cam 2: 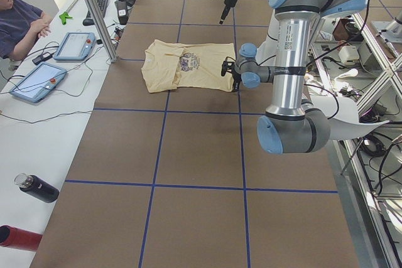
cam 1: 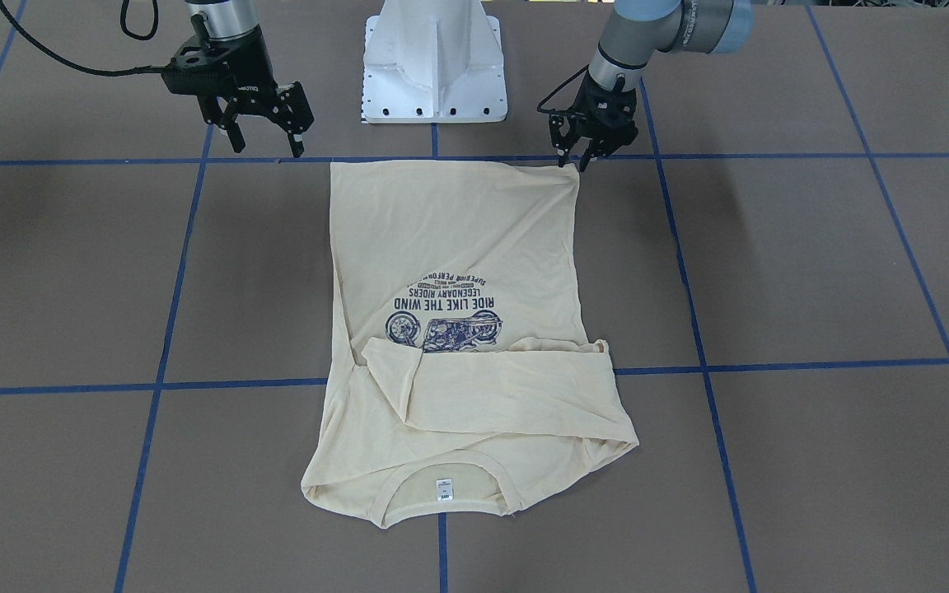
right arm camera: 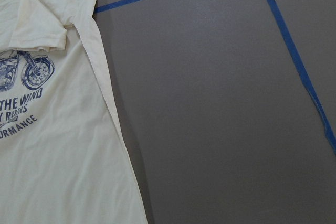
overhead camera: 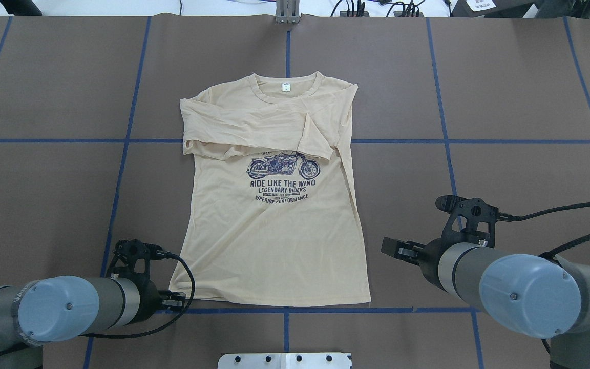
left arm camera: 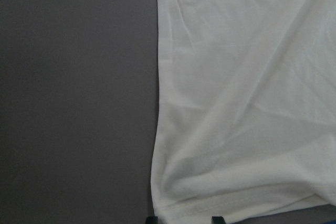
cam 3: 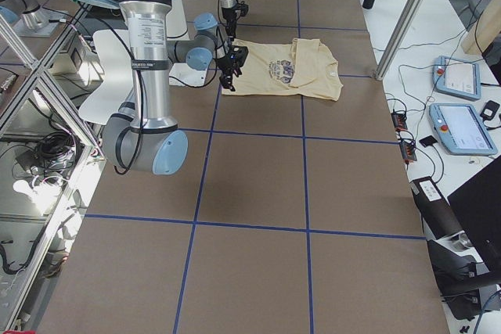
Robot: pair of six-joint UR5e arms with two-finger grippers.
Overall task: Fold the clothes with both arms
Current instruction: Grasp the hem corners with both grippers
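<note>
Left gripper [cam 1: 572, 161], jaws apart, sits right at its hem corner of the shirt [cam 1: 458, 239]; right gripper [cam 1: 268, 150], also spread, hangs off to the side of the other corner. Shirt's flat on the table [cam 1: 812, 272], hem toward the robot, collar pointing straight away.

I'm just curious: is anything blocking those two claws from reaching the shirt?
Nothing visible does. The left claw is at one hem corner of the shirt. The right claw hangs open near the other corner, with only table between.
</note>
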